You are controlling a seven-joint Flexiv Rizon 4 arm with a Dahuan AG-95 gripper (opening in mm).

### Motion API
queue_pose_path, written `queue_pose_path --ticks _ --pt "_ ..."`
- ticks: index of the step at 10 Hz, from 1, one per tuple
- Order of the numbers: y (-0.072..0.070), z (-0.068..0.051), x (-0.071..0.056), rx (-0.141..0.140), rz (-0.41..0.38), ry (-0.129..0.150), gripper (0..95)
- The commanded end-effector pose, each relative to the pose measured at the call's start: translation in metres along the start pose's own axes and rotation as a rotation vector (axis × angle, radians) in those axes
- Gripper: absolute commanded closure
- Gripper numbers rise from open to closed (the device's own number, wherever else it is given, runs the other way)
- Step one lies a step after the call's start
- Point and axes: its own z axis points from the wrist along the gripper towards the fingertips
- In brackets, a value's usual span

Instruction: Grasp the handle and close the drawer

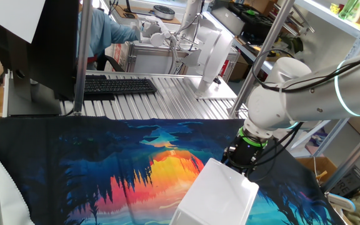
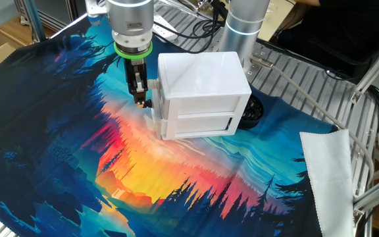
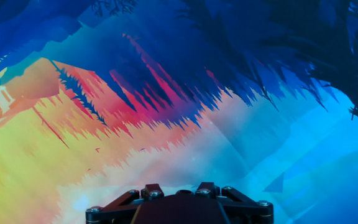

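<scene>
The glossy white drawer unit (image 2: 199,79) stands on the colourful cloth; it also shows in one fixed view (image 1: 220,194). Its drawer front (image 2: 158,112) faces left and sits almost flush with the body. A small handle (image 2: 148,101) sticks out from that front. My gripper (image 2: 140,99) points straight down right beside the drawer front, at the handle. Its fingers are seen edge-on as one dark shape, so their gap is hidden. In one fixed view the unit hides the fingers. The hand view shows only the gripper's linkage (image 3: 179,199) above the cloth.
The cloth (image 2: 77,145) covers the table. A black round object (image 2: 252,112) lies behind the unit. A white cloth (image 2: 331,171) lies at the right. A keyboard (image 1: 117,85) and an upright white panel (image 1: 214,53) stand on the far metal table.
</scene>
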Motion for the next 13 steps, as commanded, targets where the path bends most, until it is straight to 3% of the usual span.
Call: queue_pose_path --ticks 1,5,9,13 --pt "0.0 0.0 0.0 0.0 0.003 0.0 57.0" --pt "0.0 0.0 0.0 0.0 0.005 0.001 57.0" --pt "-0.001 -0.003 0.0 0.009 -0.042 -0.002 57.0" --pt "-0.003 -0.017 -0.002 0.015 -0.073 0.0 57.0"
